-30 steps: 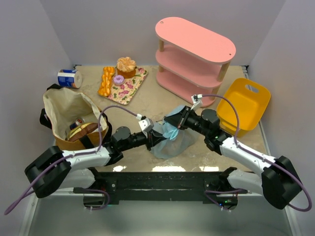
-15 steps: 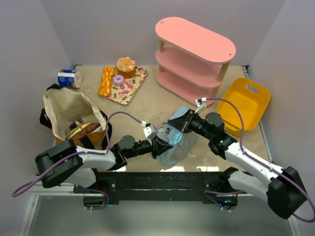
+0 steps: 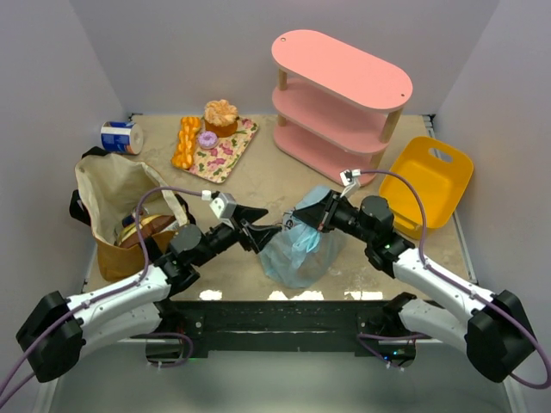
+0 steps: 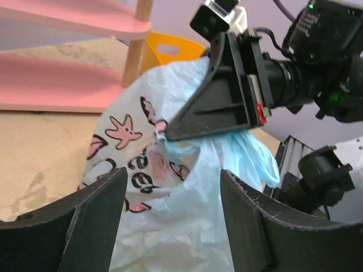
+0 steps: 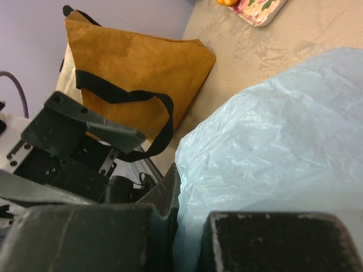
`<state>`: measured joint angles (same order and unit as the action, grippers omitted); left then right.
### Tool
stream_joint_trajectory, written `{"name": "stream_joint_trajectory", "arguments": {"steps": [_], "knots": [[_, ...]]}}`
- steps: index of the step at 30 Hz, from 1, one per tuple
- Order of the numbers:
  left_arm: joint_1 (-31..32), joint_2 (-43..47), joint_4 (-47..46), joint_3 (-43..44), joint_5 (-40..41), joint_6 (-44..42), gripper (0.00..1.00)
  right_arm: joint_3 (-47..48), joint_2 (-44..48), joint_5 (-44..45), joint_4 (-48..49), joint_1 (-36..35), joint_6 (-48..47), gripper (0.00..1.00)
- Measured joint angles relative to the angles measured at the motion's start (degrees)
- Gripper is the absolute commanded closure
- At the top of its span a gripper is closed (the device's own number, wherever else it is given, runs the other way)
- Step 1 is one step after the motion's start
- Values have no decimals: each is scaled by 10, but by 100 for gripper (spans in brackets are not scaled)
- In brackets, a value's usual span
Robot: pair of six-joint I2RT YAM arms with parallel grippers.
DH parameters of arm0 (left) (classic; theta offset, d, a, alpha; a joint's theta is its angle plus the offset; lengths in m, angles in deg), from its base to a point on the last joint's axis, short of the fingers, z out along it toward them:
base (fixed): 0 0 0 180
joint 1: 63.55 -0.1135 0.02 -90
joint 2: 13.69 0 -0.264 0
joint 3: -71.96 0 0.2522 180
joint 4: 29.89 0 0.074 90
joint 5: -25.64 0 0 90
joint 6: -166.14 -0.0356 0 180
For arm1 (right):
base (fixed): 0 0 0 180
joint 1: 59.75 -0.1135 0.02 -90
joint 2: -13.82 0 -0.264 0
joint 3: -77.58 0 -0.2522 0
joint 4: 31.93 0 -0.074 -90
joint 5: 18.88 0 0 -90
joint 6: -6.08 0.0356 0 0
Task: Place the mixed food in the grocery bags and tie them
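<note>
The light-blue plastic grocery bag (image 3: 297, 251) with pink prints sits bunched on the table between the arms. My right gripper (image 3: 291, 221) is shut on a twisted piece of its top. In the left wrist view that pinch (image 4: 160, 135) shows just ahead of my left gripper (image 4: 173, 175), which is open with only bag plastic (image 4: 176, 226) beyond its fingers. From above, the left gripper (image 3: 269, 222) is just left of the bag's top. The tan canvas tote (image 3: 116, 194) stands open at left with some mixed food (image 3: 142, 231) inside. The blue bag's contents are hidden.
A pink three-tier shelf (image 3: 344, 86) stands at the back right, with a yellow basket (image 3: 426, 182) beside it. A floral tray (image 3: 225, 155) holds a cupcake, braided bread and a purple doughnut. A blue-and-white can (image 3: 119, 136) lies at the back left.
My left gripper has let go of the blue bag, opened, and drawn back up and to the left. The right gripper keeps its pinch and has barely moved.
</note>
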<state>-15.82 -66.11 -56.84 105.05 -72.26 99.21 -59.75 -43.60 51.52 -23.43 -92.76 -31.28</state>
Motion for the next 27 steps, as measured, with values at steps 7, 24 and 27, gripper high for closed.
{"name": "stream_joint_trajectory", "arguments": {"steps": [7, 24, 27], "knots": [[-30, -40, 10, 27, -32, 32, 37, 0, -15, -53, 35, 1, 5, 100], [-38, -163, -104, 49, -140, 121, 48, 0, -14, -85, 40, 1, 9, 100], [-38, -173, -108, 50, -144, 125, 55, 0, -14, -85, 40, 1, 9, 100]]}}
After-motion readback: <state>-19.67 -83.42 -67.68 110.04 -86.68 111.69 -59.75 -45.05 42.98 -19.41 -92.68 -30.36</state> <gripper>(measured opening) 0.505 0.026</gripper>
